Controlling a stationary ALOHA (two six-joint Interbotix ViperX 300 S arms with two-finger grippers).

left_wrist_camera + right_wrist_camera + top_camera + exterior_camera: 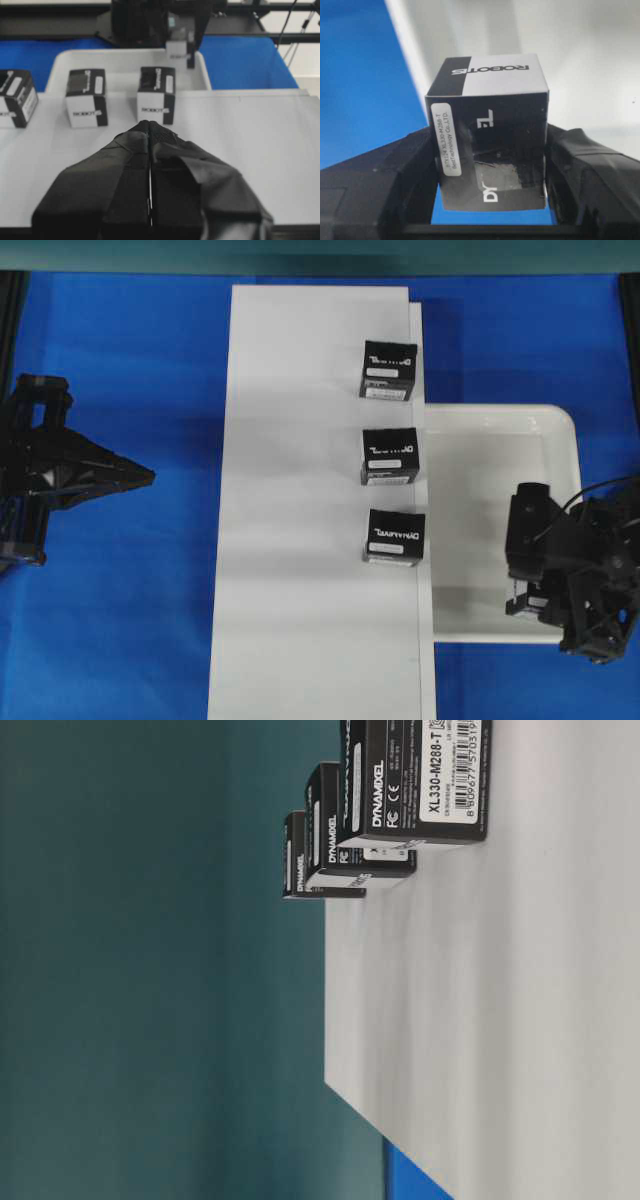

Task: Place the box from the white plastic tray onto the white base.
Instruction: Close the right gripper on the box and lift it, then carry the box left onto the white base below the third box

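My right gripper (487,150) is shut on the box (490,130), a small black cube carton with a white label strip and one white side, its fingers pressing both flanks. From overhead that gripper (528,592) is over the front right part of the white plastic tray (480,490) and covers the box. In the left wrist view the held box (176,50) shows at the tray's (125,62) far side. The white base (300,590) lies left of the tray. My left gripper (148,476) is shut and empty, over the blue cloth left of the base; its fingertips (149,125) meet.
Three like black boxes (388,370) (389,456) (393,537) stand in a row along the base's right edge, next to the tray; the left half of the base is bare. The table-level view shows the same boxes (420,780) on the base (500,1020).
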